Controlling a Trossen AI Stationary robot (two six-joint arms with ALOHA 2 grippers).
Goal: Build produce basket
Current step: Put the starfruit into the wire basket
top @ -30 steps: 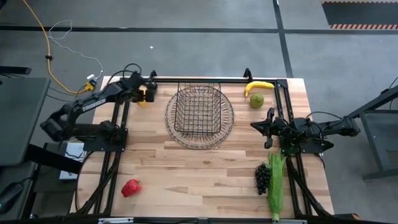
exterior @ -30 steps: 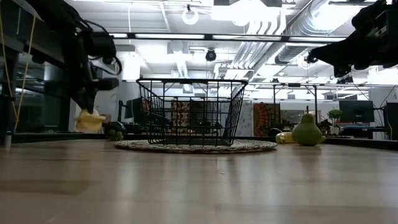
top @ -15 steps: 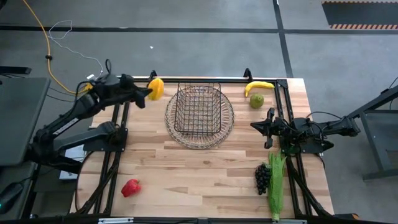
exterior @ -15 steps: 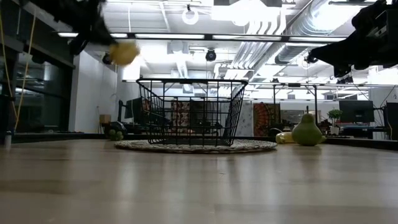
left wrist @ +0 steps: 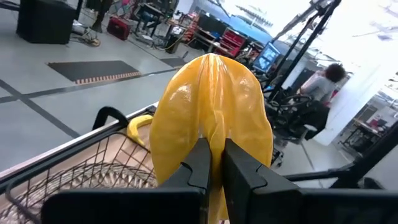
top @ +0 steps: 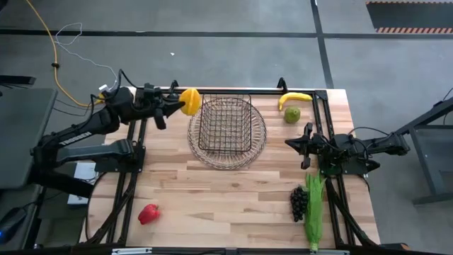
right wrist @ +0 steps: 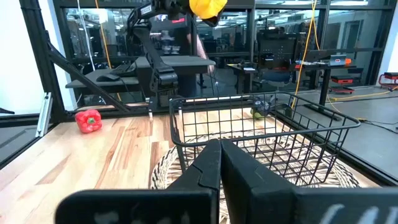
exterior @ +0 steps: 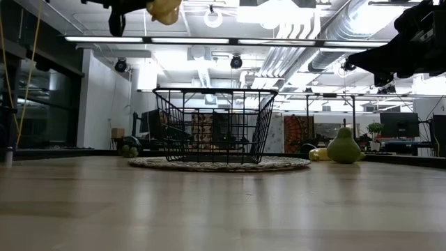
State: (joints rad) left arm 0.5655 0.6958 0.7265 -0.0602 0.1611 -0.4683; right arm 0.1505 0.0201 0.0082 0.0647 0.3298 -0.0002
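Observation:
The dark wire basket (top: 226, 126) stands on its round woven base at the table's far middle. My left gripper (top: 178, 105) is shut on a yellow-orange fruit (top: 190, 101), high above the table just left of the basket; it shows in the low view (exterior: 164, 8) too. My right gripper (top: 290, 143) is shut and empty, to the right of the basket. A banana (top: 293, 98) and a green round fruit (top: 292, 115) lie at the far right. A grape bunch (top: 299, 202) and a corn ear (top: 314, 211) lie near right. A red pepper (top: 148, 213) lies near left. My left gripper pinches the yellow-orange fruit's left side (left wrist: 211, 134) between its two fingers. The fingers come level from the table's left. The fruit is lifted clear, high above the table, sticking out beyond the fingertips toward the basket.
A black frame rail (top: 233, 91) runs along the table's far edge behind the basket. Bare wood lies between the basket and the table's near edge.
My left gripper has risen from the table's far left with the yellow-orange fruit, lifting it clear, and has carried it toward the table's right, up to the basket's left rim. My right gripper has kept still.

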